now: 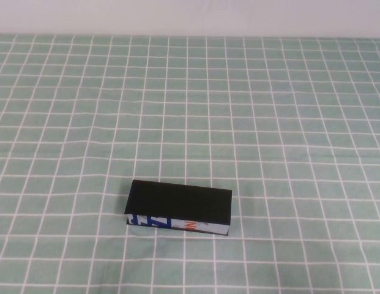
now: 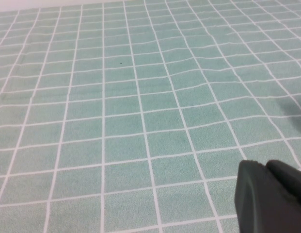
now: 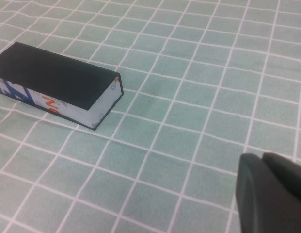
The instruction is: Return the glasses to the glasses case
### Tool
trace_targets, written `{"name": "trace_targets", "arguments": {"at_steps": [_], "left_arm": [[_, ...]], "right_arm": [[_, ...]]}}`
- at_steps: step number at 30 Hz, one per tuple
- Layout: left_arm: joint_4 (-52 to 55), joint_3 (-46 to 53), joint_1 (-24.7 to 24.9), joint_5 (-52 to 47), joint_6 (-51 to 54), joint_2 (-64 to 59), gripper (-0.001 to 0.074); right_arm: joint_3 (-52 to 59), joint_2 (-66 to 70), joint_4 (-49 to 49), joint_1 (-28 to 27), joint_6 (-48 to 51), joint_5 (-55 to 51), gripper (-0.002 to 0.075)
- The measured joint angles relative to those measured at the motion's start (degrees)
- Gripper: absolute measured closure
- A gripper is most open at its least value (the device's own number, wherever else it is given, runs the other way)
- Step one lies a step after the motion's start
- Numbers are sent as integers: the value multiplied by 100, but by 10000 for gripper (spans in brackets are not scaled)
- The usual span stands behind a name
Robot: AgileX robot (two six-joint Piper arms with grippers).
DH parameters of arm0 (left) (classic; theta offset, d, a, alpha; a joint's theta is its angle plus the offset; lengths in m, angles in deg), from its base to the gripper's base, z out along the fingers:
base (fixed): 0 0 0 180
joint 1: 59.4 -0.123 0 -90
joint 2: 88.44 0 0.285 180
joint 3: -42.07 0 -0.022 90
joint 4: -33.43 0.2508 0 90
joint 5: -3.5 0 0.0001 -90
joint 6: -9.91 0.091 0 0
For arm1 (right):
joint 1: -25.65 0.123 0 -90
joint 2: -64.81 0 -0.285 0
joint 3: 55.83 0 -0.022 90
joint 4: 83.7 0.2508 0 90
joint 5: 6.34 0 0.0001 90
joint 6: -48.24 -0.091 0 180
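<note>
The glasses case (image 1: 177, 205) is a black box with a white front edge printed in blue and orange. It lies with its lid shut on the checked cloth, near the front middle of the table. It also shows in the right wrist view (image 3: 53, 77). The glasses are not visible in any view. My right gripper (image 3: 261, 158) is shut and empty, hovering over bare cloth well apart from the case's short end. My left gripper (image 2: 265, 165) is shut and empty over bare cloth. Neither gripper shows in the high view.
A green cloth with a white grid (image 1: 269, 122) covers the whole table. A pale wall (image 1: 190, 15) runs along the far edge.
</note>
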Motion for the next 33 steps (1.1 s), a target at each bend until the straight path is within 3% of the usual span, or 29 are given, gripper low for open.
{"name": "trace_targets", "arguments": {"at_steps": [20, 33], "left_arm": [[-10, 0, 0, 0, -12, 0, 739], [-10, 0, 0, -10, -12, 0, 739]], "right_arm": [[0, -54, 0, -47, 0, 10, 739], [13, -1621, 0, -1758, 0, 1, 739]]}}
